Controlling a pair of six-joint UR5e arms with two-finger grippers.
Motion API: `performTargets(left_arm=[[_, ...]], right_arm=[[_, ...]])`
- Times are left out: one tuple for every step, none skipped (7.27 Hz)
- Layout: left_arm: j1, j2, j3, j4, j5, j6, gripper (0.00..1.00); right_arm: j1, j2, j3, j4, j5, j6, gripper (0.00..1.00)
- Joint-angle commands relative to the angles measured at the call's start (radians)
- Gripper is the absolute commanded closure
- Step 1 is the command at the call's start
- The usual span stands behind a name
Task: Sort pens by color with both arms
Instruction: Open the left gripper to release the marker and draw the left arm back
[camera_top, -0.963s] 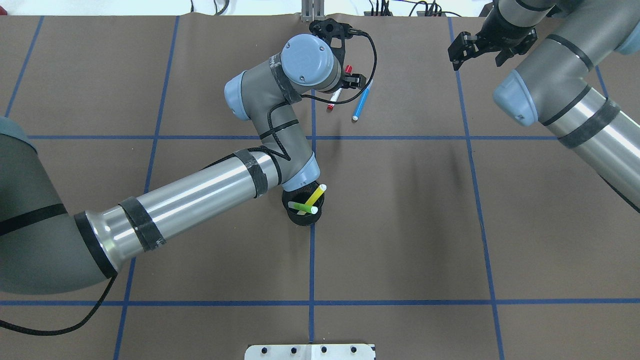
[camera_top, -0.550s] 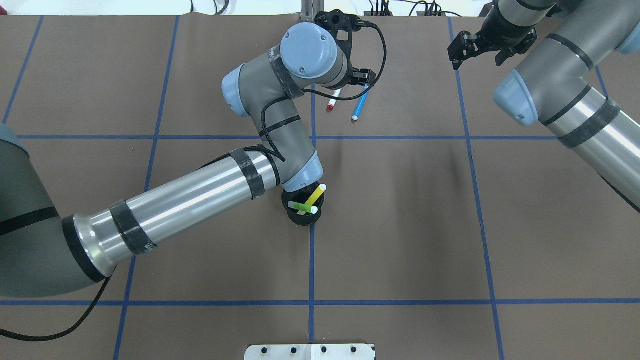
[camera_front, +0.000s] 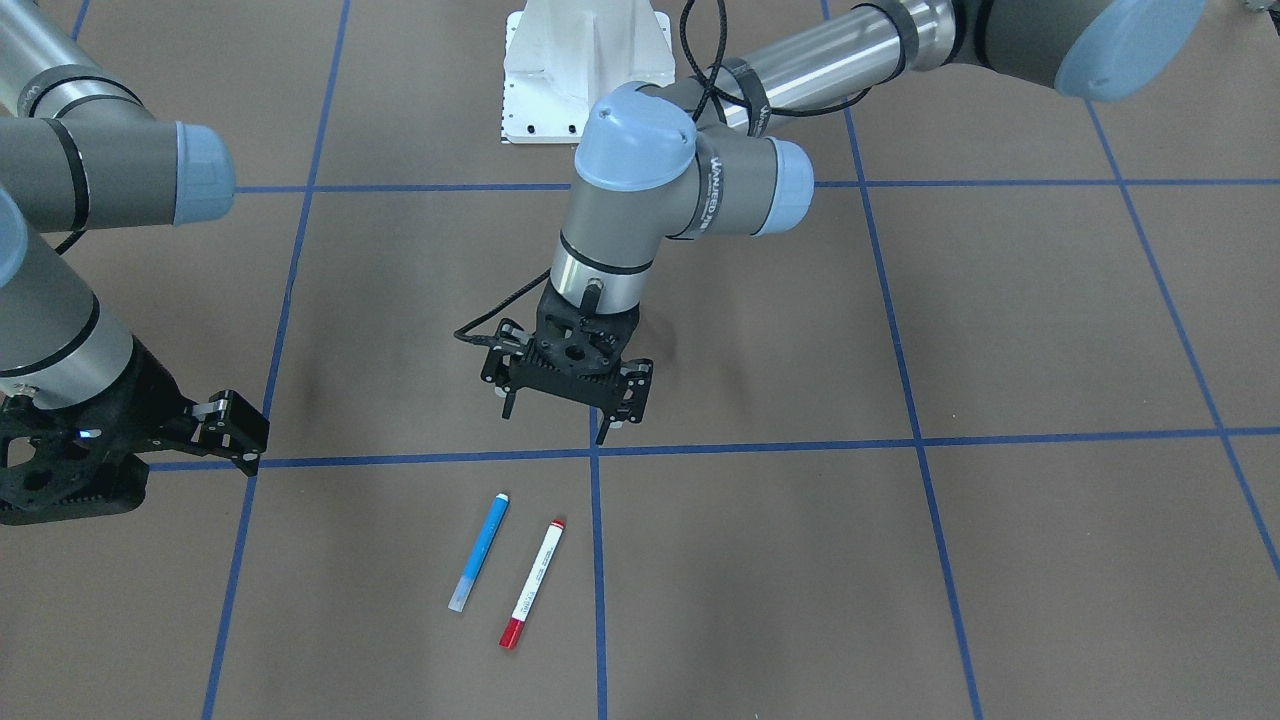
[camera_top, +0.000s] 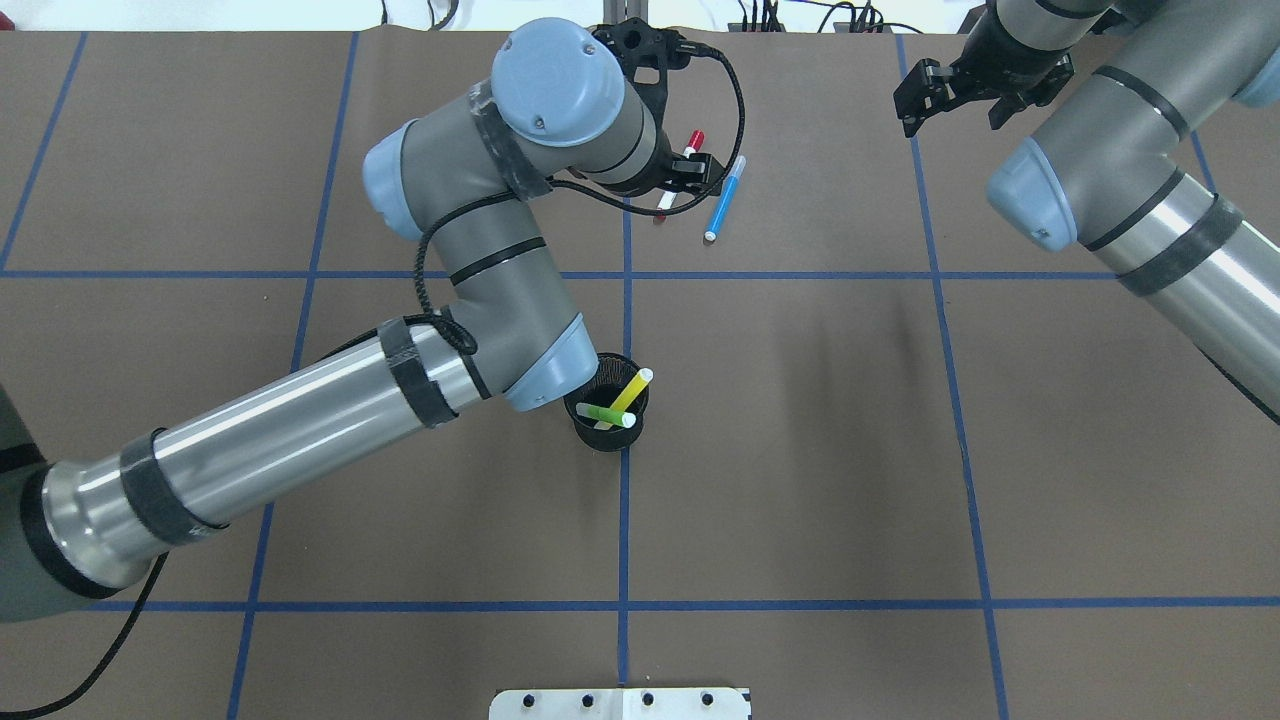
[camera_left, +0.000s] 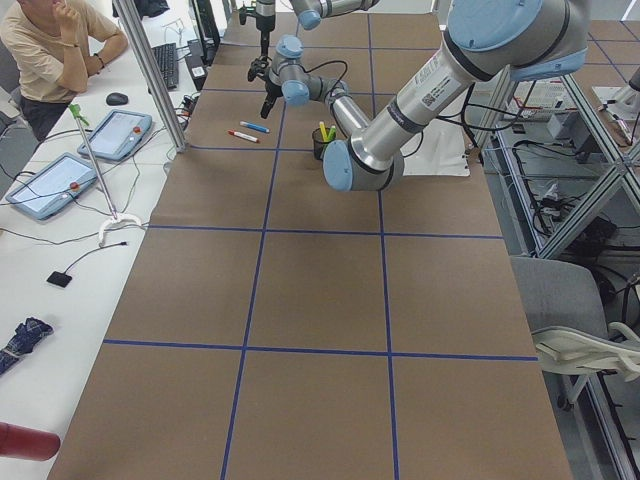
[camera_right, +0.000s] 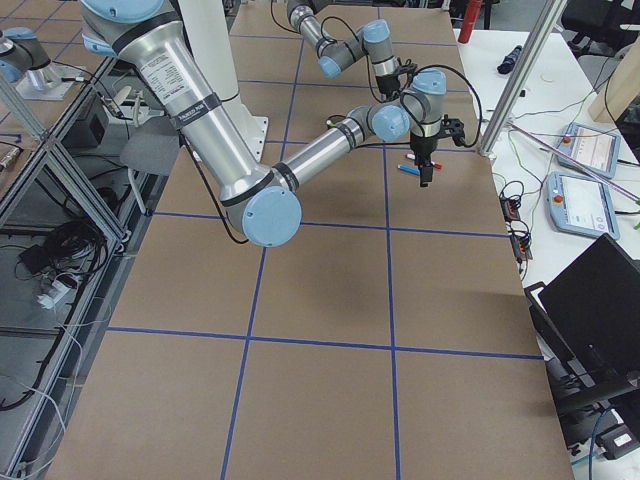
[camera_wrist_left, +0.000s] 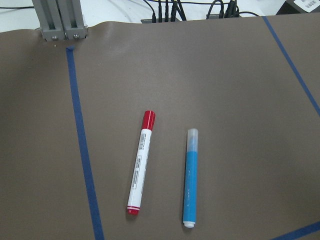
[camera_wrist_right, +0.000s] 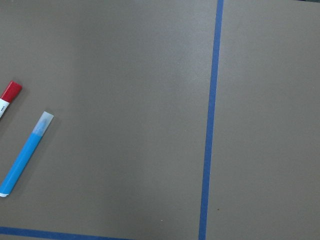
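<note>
Left hand (camera_front: 563, 411) spread wide, empty, over red pen (camera_front: 532, 585)

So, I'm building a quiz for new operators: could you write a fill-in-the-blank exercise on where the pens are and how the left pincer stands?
1. The black mesh cup holds the green pen and the ___ pen.
2. The blue pen lies flat beside the ___-capped pen.
3. The left pincer, raised near them, is ___ and holds nothing.

Missing words: yellow; red; open.
</note>
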Motion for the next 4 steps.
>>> performTargets(left_arm=[[-0.001,0.140,-0.298,0.214,-0.051,0.001,0.01],[-0.005,0.187,-0.388,0.279,-0.099,0.001,0.01],[-0.005,0.251,-0.462,0.301,-0.104,0.001,0.01],[-0.005,0.330,-0.531,0.301,-0.122,0.003,0.01]], right_arm=[[0.000,0.000,0.022,0.000,0.001,0.005,0.00],[-0.003,0.001,0.039,-0.001,0.001,0.018,0.00],[-0.014,0.003,0.059,0.000,-0.001,0.044,0.00],[-0.040,0.001,0.091,0.000,-0.004,0.091,0.00]])
